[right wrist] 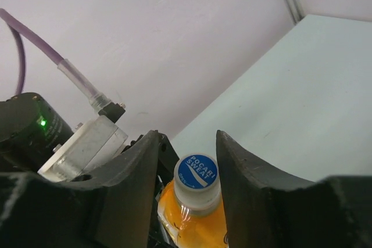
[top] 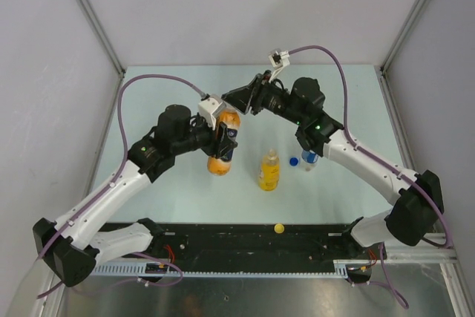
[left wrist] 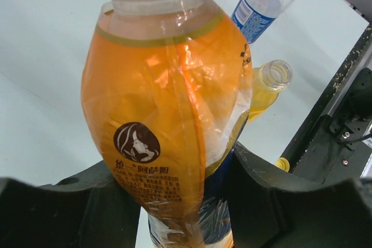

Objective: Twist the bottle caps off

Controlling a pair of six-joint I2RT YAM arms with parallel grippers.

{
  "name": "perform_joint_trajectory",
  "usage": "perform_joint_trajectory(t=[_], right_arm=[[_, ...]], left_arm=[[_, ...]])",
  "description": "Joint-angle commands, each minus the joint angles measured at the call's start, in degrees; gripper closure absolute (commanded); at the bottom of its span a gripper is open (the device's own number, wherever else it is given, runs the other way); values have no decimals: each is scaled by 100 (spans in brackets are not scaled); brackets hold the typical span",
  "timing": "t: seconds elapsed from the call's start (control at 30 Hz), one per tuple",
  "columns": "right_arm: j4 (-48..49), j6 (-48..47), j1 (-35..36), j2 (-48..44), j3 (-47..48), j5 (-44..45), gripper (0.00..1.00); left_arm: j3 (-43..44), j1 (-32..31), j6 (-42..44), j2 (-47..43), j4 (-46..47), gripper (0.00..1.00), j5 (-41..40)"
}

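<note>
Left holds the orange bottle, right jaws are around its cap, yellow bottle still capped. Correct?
No: the yellow bottle is already uncapped. The left wrist view shows its open neck, and the top view shows a yellow cap on the black rail. The rest stands: left gripper holds the orange bottle, right gripper brackets its cap.

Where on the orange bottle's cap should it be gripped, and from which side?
Grip the white cap by its round side wall, pinching across opposite sides and coming in from the side, across the bottle's length. The left hand clamps the orange bottle by its body, leaving the narrow cap end exposed.
</note>
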Motion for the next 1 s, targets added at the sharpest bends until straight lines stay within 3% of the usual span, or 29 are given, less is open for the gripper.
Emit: perform_joint_trajectory(t=[0.0,0.5,0.8,0.97], right_arm=[[-472,-362,125,160,452,337,54],[-2076,-1173,686,439,1220,1949,47],[-2295,-1029,695,404,1240,2278,41],[-2281,-870,684,457,1233,2033,44]], left_arm=[[131,-32,119,45,-71,49,-164],[315,-46,158,178,-301,48,-506],[315,-53,159,108,-376,49,-606],[317,-75,151,51,-405,49,-607]])
